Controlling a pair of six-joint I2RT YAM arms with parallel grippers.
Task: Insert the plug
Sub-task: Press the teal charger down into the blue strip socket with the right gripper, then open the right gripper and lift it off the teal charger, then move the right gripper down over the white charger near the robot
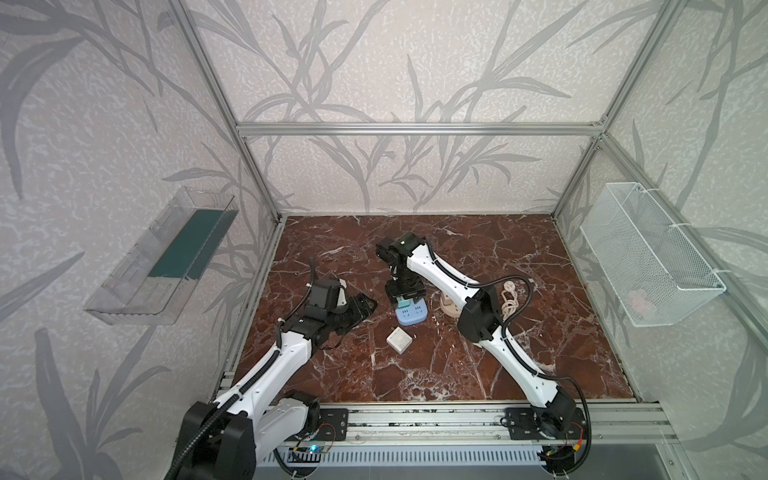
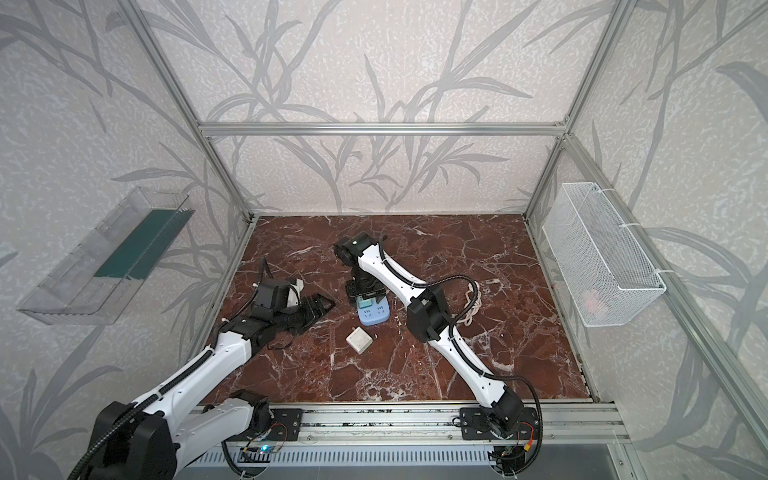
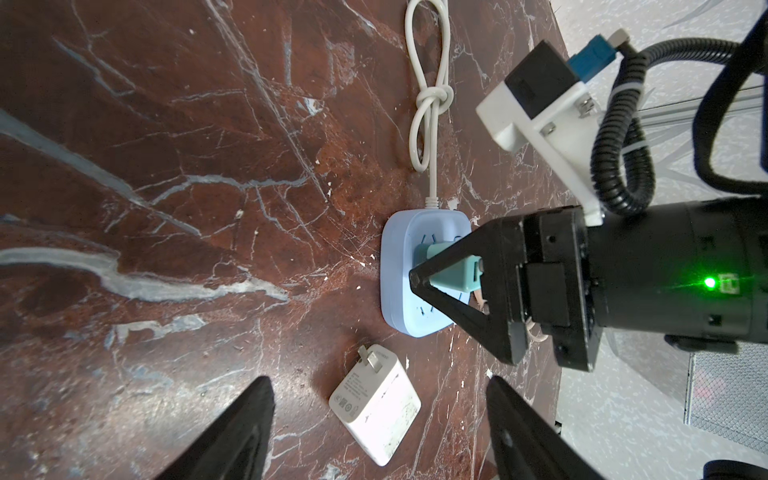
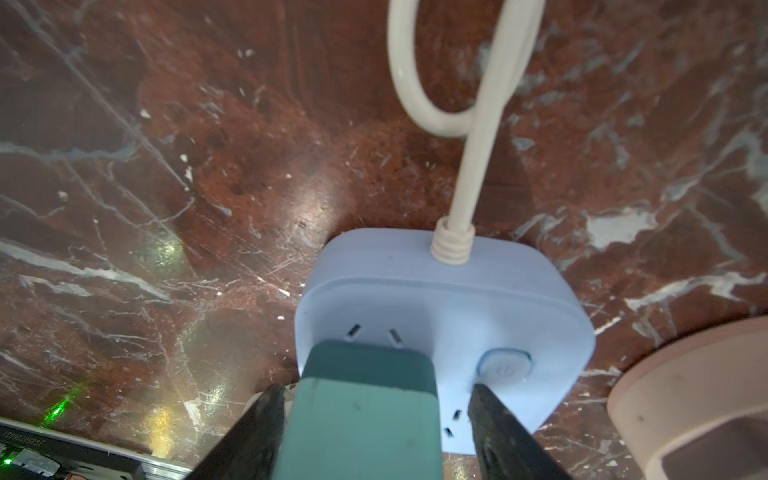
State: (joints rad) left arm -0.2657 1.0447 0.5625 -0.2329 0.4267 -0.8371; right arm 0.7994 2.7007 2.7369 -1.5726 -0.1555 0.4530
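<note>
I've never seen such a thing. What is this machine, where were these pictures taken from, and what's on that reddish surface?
Two white-and-black robot arms stand at the edge of a red-brown marble tabletop. Two pictures look from overhead; the other two come from cameras on the arms' wrists. On the marble lie a light blue square socket block with a white cord and a loose white cube charger. A teal plug stands in the block, apparently inserted. The right tool, a two-fingered pincer, straddles it with jaws open. The left tool hangs open and empty.
</note>
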